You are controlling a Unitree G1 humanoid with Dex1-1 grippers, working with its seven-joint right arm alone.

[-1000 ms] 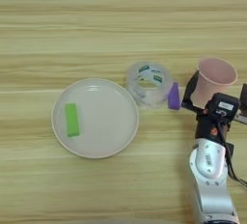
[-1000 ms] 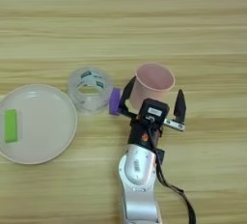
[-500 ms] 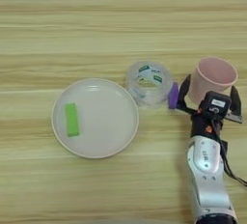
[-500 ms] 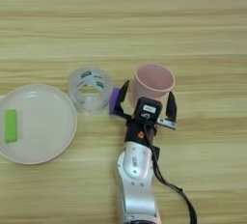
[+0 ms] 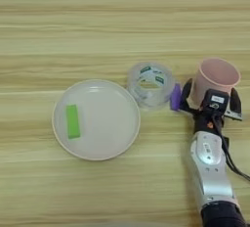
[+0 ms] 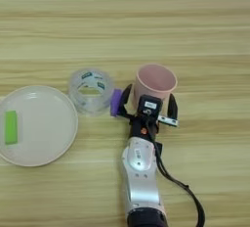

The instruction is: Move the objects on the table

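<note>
The pink paper cup (image 6: 155, 81) stands upright on the table (image 6: 195, 25) right of centre. My right gripper (image 6: 149, 102) reaches it from below, one black finger against each side, not yet shut on the cup. Touching the left finger's outer side is the small purple block (image 6: 116, 102). Just left of it sits the clear tape roll (image 6: 91, 90) with its green-white label. The pale round plate (image 5: 110, 123) lies further left, and the green rectangular block (image 5: 72, 121) rests on its left part.
My silver forearm (image 6: 140, 172) runs from the bottom edge up to the cup, with a black cable (image 6: 185, 192) looping off to its right. Bare wood spreads across the far half of the table.
The gripper has shifted a little left and forward around the cup, and its fingers have stayed wide apart at the cup's sides. Cup, tape, block and plate have stayed put.
</note>
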